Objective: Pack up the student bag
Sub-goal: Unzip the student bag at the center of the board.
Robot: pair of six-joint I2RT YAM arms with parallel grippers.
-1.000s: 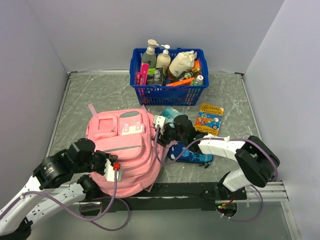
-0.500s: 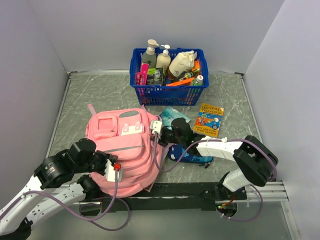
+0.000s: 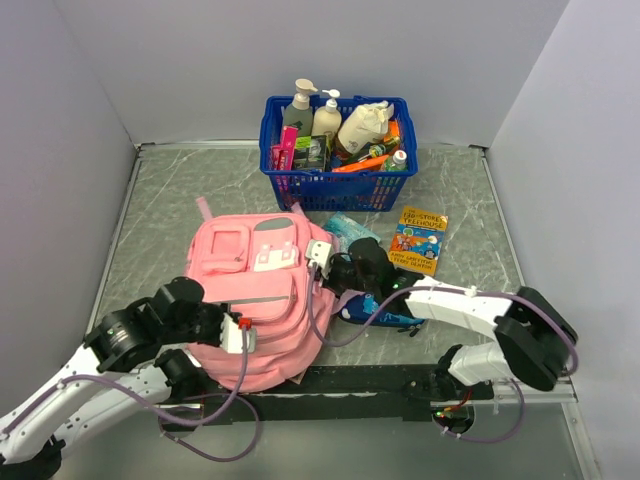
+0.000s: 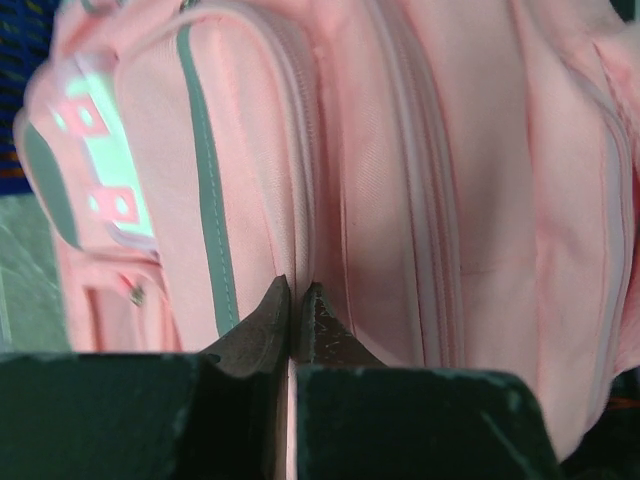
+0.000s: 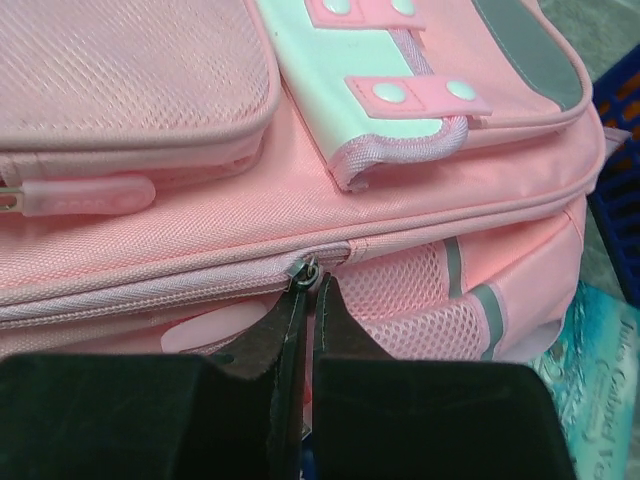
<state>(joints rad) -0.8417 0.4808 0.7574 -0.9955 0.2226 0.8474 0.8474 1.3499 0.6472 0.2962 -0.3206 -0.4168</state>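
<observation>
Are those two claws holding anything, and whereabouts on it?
Both are shut on the student bag: the right gripper pinches the metal zip pull; the left gripper seems to nip a fabric seam.

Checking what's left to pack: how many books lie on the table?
2: a colourful book in front of the blue basket, and a teal one beside the student bag, partly covered. More may be hidden.
</observation>
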